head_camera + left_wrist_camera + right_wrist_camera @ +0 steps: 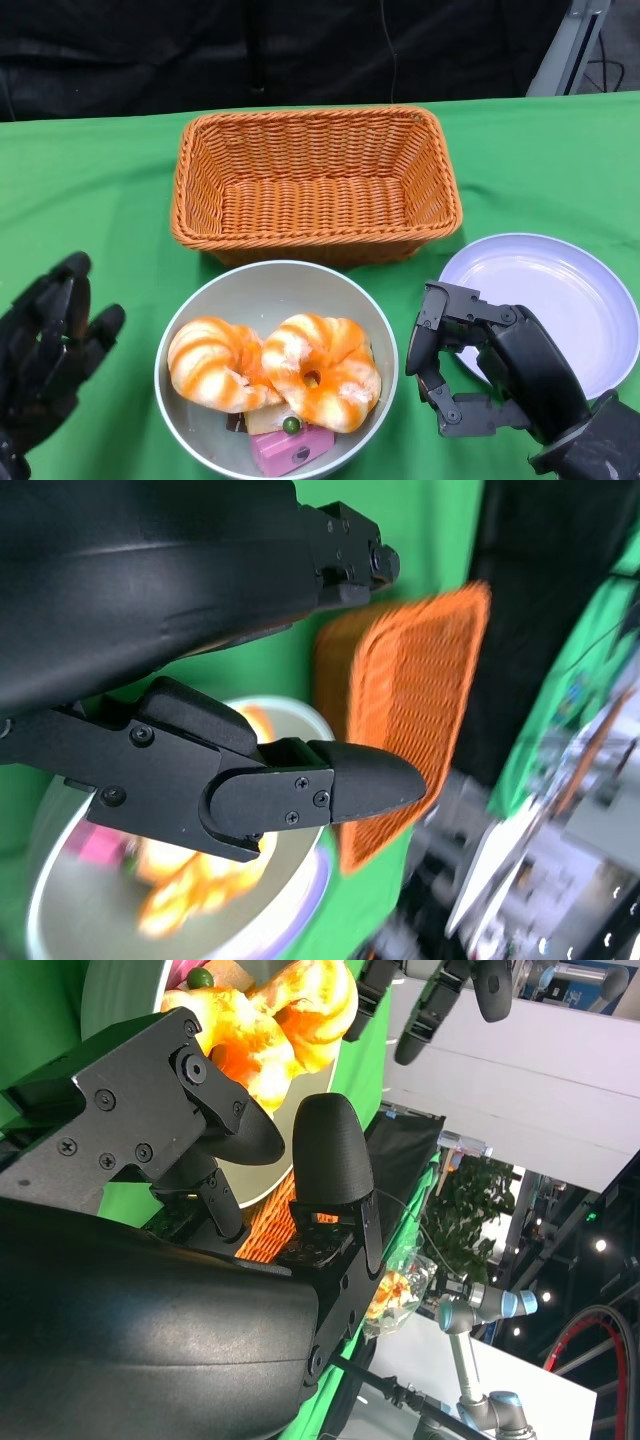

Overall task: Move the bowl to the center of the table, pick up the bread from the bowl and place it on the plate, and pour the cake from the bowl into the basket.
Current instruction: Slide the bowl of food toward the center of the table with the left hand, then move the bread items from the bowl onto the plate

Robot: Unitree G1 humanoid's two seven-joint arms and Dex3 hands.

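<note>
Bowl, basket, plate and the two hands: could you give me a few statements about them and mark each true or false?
1. The basket holds nothing. True.
2. The bread lies on the plate. False: it is in the bowl; the plate is bare.
3. The right hand grips the bowl. False: it is beside the bowl, holding nothing.
4. The left hand holds nothing. True.
5. The bowl stands nearer the robot than the basket. True.
</note>
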